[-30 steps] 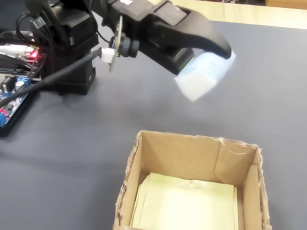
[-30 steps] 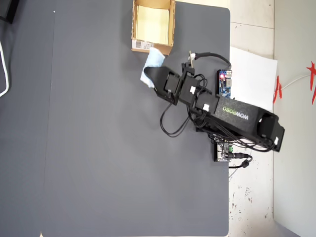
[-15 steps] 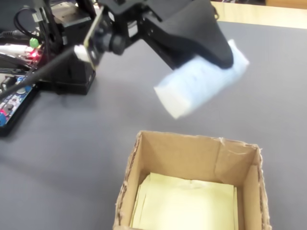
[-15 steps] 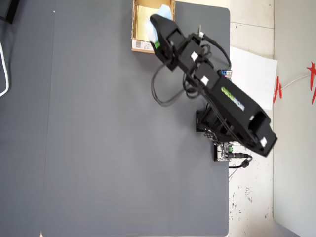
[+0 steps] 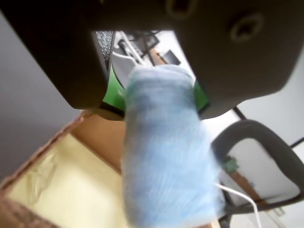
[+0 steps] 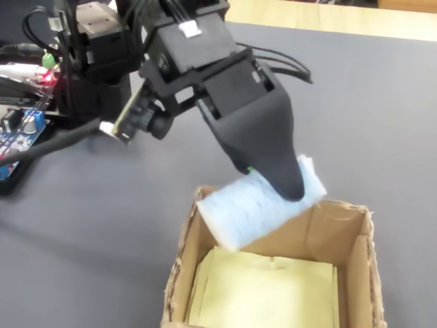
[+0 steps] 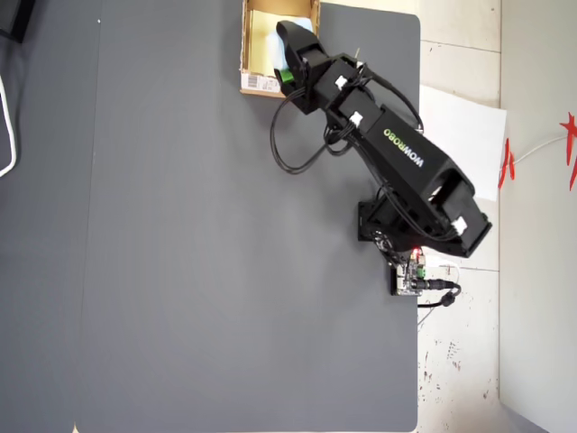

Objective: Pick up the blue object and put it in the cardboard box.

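Pale blue-white fuzzy oblong lump (image 6: 259, 207), pinched crosswise between the jaws of the black gripper (image 6: 276, 188), hangs just under its tips, over the opening of the small tan cardboard box (image 6: 341, 236) with a pale yellow inside that sits below the gripper.

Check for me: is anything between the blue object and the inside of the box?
Nothing visible. The end effector holds the blue object over the cardboard box, whose pale yellow floor lies bare beneath it.

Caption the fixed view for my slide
Gripper holds the blue object over the cardboard box.
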Available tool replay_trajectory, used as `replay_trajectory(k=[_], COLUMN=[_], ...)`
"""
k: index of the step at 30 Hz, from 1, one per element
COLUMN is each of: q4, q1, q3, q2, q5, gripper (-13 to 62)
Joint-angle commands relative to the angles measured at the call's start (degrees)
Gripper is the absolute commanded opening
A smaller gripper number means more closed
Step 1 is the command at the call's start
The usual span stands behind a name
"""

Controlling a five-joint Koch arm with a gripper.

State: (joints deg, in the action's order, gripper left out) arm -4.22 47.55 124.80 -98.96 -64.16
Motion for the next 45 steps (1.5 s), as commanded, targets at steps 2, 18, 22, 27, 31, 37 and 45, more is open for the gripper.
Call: replay_trajectory(k=[2,18,22,27,31,37,45], q4=[4.0,8.4,13.8,21.7,24.4,28.7,30.2], q1=[0.0,0.4,-4.6,-9.8,-14.2,-22.1,-32.1], q3=[-5.8,-6.9,-1.8,2.7,6.4,15.3,25.9], q2=[0.5,1.9,-3.1,-6.9,-10.4,-14.7,-21.0], q5=[0.4,-2.9,-13.4,-21.2,-25.1,-32.4,-34.7], gripper=[26.1,31.6,31.6,31.6,31.6,31.6,31.6])
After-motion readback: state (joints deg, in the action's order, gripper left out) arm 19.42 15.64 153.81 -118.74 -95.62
